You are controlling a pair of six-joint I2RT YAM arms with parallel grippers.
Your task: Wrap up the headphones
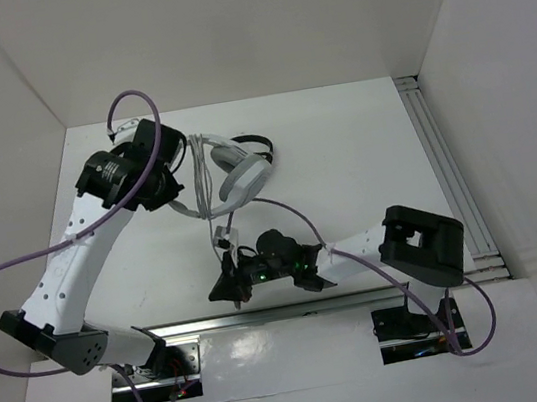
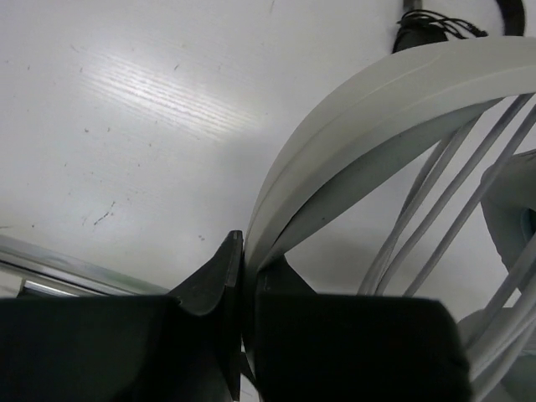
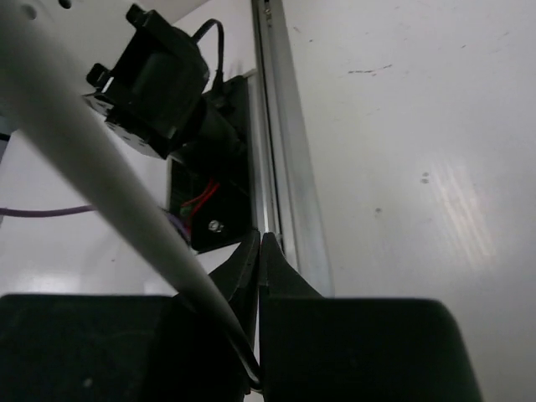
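The white and light-grey headphones are held up above the left part of the table. My left gripper is shut on their wide headband, which arcs up and to the right from between the jaws. Several turns of the thin grey cable cross under the band beside an earcup. Nearer the front edge, my right gripper is shut on the cable. The cable slants down from the upper left and vanishes deep between the closed fingers. A short stretch of cable leads from the headphones toward it.
A black band and wire lie just behind the headphones, also seen as a black piece. An aluminium rail runs along the table's near edge, with the left arm's base beside it. White walls enclose the table.
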